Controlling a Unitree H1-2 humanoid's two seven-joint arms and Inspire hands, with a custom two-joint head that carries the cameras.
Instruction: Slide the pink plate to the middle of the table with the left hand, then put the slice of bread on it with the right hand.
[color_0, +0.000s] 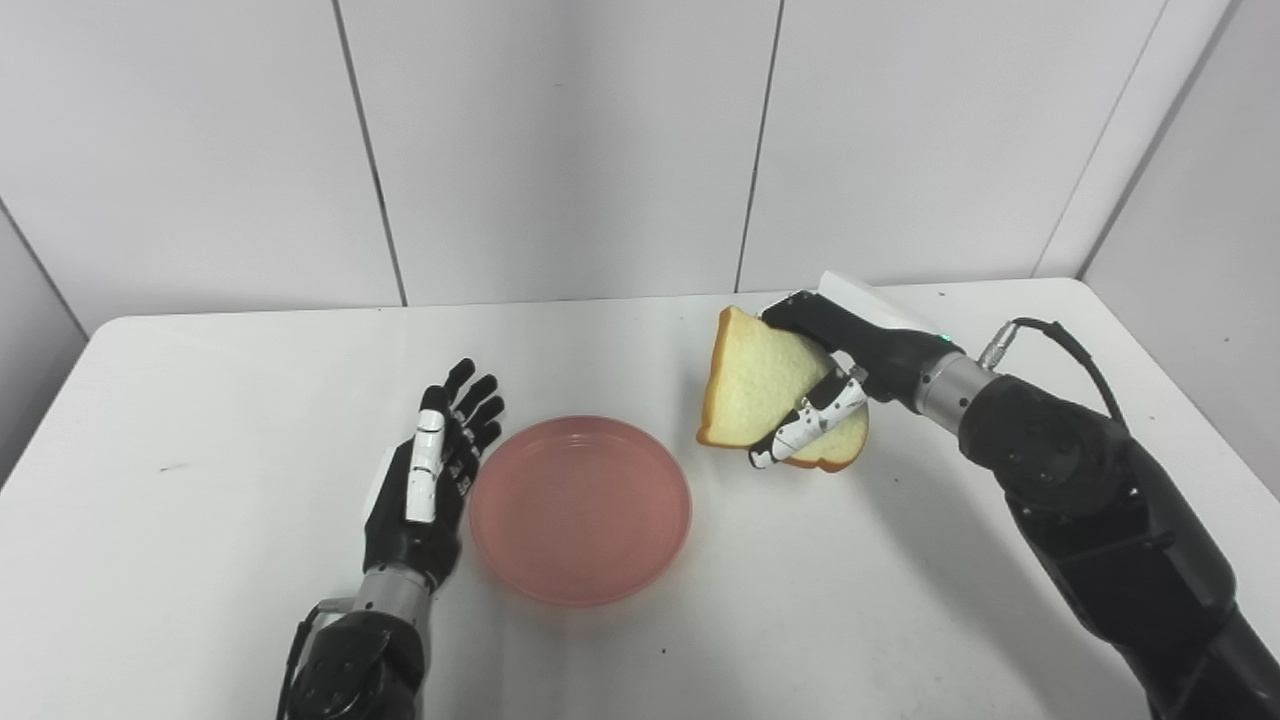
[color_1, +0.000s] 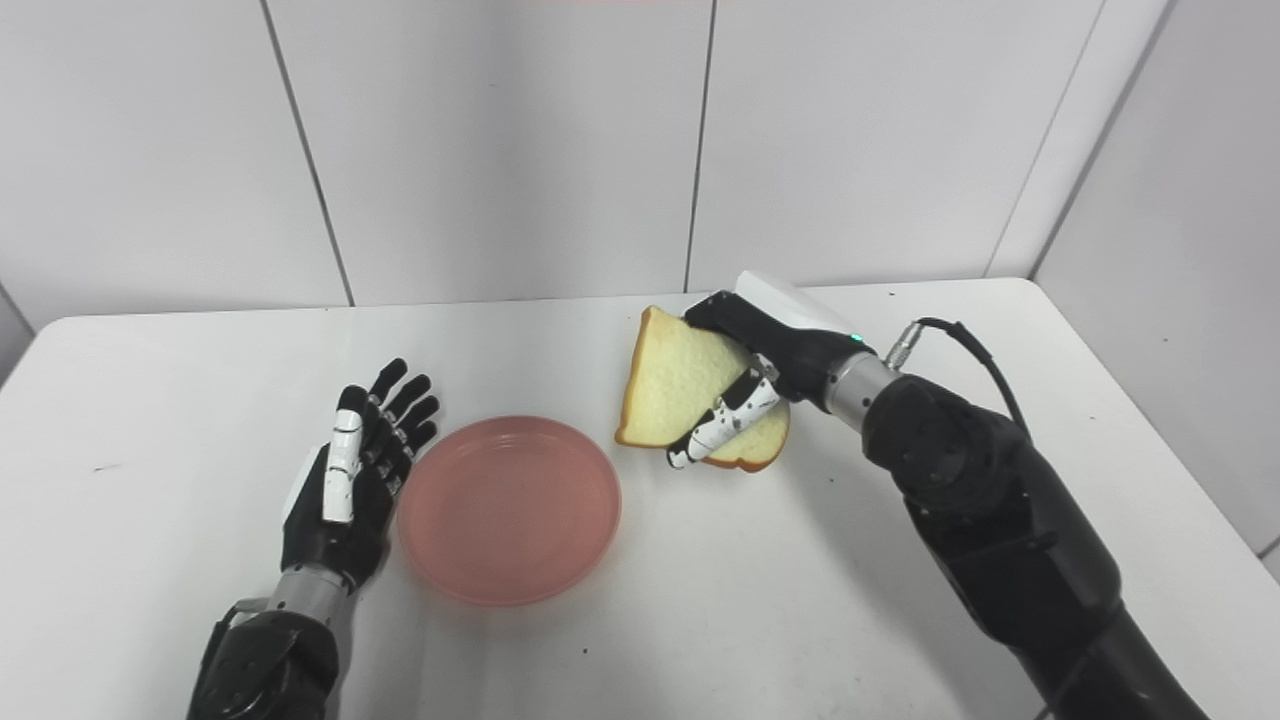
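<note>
Bread slice, pale crumb with tan crust (color_0: 760, 390), pinched in my right robot hand (color_0: 815, 385), tilted on edge beside round pink plastic plate (color_0: 580, 508) mid-counter. Left robot hand (color_0: 432, 478) open, empty, beside rim. Risk: thin edge grip, slice may slip or land off plate.

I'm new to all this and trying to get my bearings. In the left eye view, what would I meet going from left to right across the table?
Left robot hand, open beside the plate → pink plate, with nothing on it → slice of bread, held tilted → right robot hand gripping that bread.
</note>
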